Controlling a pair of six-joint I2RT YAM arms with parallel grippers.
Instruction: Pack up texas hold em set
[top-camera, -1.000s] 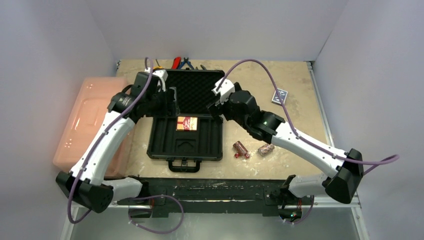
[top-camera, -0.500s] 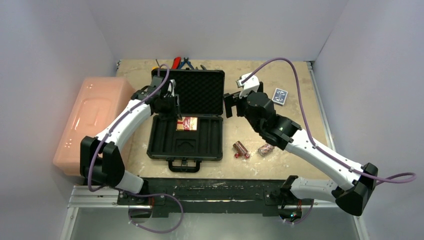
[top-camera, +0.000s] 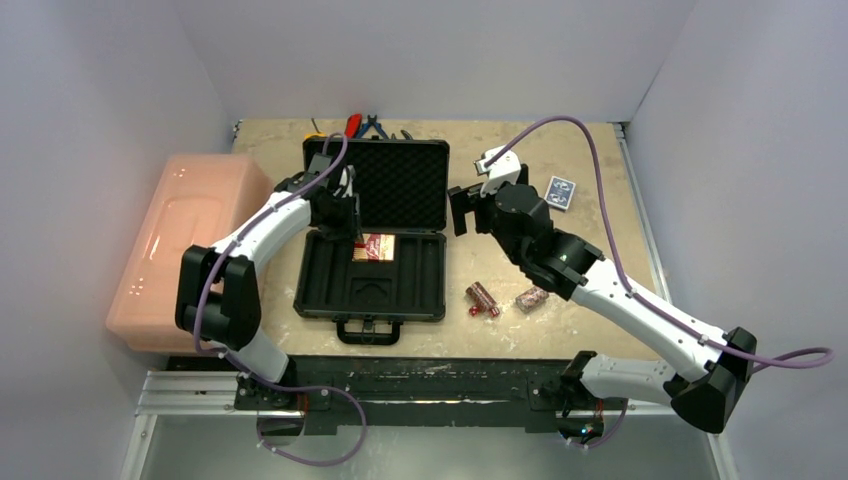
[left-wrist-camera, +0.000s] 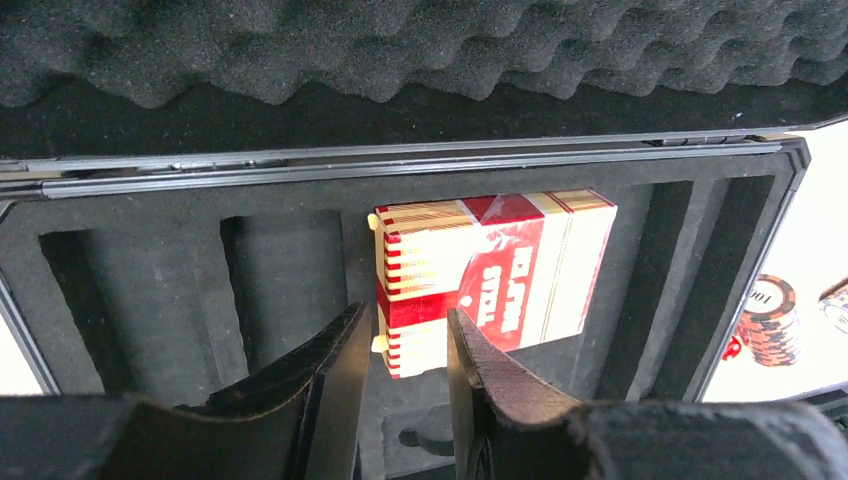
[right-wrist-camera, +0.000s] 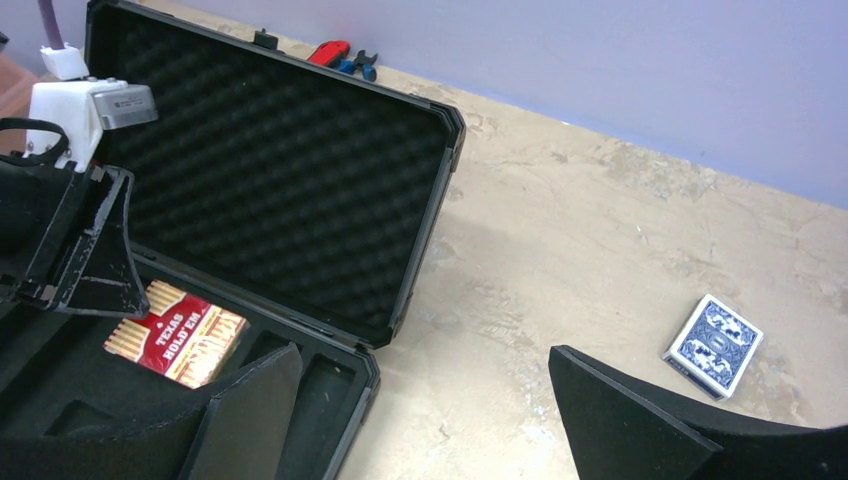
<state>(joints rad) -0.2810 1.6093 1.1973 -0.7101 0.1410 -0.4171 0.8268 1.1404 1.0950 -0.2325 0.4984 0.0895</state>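
Note:
The black case (top-camera: 312, 300) lies open, its foam lid (top-camera: 400, 185) flat toward the back. The red card deck (top-camera: 375, 246) lies in a slot of the base and also shows in the left wrist view (left-wrist-camera: 495, 270). My left gripper (top-camera: 350, 226) hovers at the deck's left end, jaws a little apart and empty (left-wrist-camera: 408, 340). My right gripper (top-camera: 460, 212) is wide open and empty (right-wrist-camera: 420, 400) over bare table right of the case. The blue deck (top-camera: 561, 192) lies further right (right-wrist-camera: 715, 343). Two chip rolls (top-camera: 481, 296) (top-camera: 532, 298) and two red dice (top-camera: 484, 312) lie right of the case.
A large pink bin (top-camera: 180, 240) stands left of the case, close to my left arm. Pliers (top-camera: 365, 124) and other tools lie behind the lid at the back edge. The case handle (top-camera: 367, 330) points toward the arm bases.
My right gripper has moved off the case lid to the right, toward the blue deck. My left gripper has shifted to the red deck's left end; its elbow has drawn in.

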